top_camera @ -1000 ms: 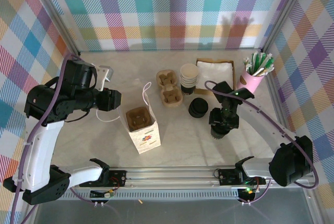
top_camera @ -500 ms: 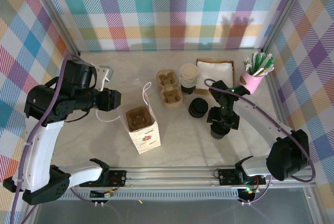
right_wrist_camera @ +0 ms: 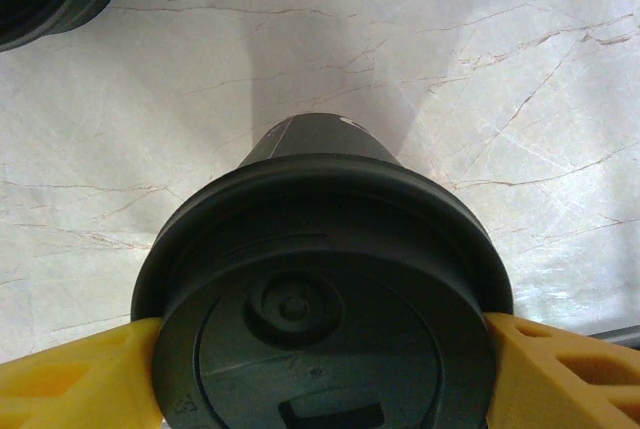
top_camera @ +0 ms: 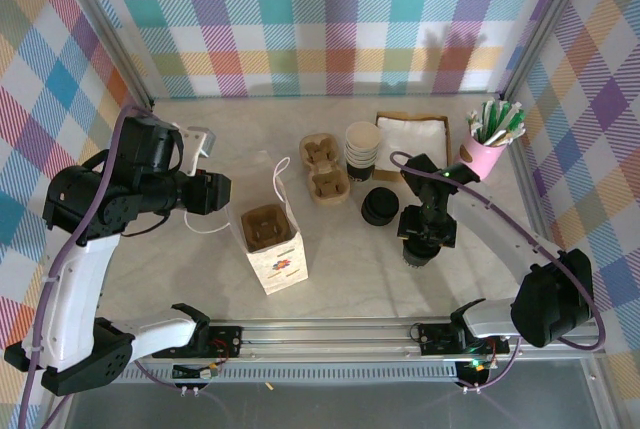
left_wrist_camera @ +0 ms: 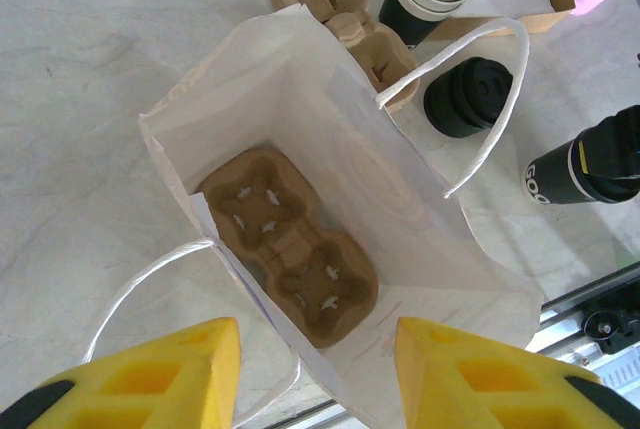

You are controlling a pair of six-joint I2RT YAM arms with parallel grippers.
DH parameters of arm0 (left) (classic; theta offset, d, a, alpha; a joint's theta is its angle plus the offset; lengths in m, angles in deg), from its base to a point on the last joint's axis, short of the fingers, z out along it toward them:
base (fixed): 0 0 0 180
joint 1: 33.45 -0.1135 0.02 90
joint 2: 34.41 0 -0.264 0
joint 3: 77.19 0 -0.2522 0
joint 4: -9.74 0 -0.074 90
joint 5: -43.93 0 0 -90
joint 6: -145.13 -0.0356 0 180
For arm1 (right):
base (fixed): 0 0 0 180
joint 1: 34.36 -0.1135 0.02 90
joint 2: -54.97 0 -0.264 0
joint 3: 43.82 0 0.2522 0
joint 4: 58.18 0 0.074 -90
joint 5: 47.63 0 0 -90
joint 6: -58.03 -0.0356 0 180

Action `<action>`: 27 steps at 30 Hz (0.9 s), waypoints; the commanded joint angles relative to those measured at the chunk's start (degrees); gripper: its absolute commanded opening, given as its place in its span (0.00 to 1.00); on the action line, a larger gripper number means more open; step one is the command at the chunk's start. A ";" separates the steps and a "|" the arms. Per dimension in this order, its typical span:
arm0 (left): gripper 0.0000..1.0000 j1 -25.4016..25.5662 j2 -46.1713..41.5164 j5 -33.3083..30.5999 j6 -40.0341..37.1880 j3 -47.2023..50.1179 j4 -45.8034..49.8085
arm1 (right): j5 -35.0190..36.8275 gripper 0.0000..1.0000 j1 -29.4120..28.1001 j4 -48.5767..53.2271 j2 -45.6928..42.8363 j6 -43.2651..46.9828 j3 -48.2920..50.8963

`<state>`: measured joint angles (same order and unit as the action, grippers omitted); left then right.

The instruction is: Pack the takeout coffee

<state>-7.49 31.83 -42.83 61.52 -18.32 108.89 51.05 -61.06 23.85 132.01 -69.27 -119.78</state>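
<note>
1. The takeout coffee (right_wrist_camera: 320, 299) stands upright on the table (top_camera: 350, 279), at about four o'clock from its middle in the top view.
2. It is probably light, or top-heavy if filled. The paper wall would dent under a hard squeeze, and the slick plastic lid could pop off.
3. The right gripper (right_wrist_camera: 320, 334) is clamped on the lid rim, with fingers (right_wrist_camera: 70, 379) touching at three and nine o'clock. A hold just under the rim looks safer.
4. The paper bag (left_wrist_camera: 330, 129) stands open at nine o'clock of the cup, well apart, with a pulp carrier (left_wrist_camera: 290, 249) at its bottom.
5. The left gripper (left_wrist_camera: 315, 349) hovers over the bag's mouth, fingers apart, gripping nothing I can see.
6. The marble-look top is smooth. Loose lids (top_camera: 380, 206) sit near at eleven o'clock, and plaid walls (top_camera: 330, 19) close the space in.
</note>
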 commanded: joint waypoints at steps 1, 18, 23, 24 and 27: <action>0.45 -0.53 -0.66 -1.61 0.20 -0.27 0.69 | -1.65 0.75 -0.37 4.39 1.35 -1.35 3.31; 0.46 -0.52 -3.80 -3.24 2.16 3.60 0.13 | -0.70 0.73 -0.37 6.00 3.03 -1.66 3.96; 0.49 -0.51 -3.31 -4.11 1.86 3.18 1.08 | -0.85 0.61 -0.37 5.80 2.04 -3.20 3.89; 0.50 -0.55 -3.22 -4.55 2.03 3.20 1.41 | -0.75 0.60 -0.37 6.01 1.82 -3.41 3.56; 0.53 -0.51 -2.81 -6.11 2.22 2.85 2.44 | 0.04 0.58 -0.37 7.42 1.30 -3.72 1.11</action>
<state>-7.49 28.64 -46.94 64.08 -15.00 109.19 51.12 -61.06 24.46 131.77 -71.83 -119.75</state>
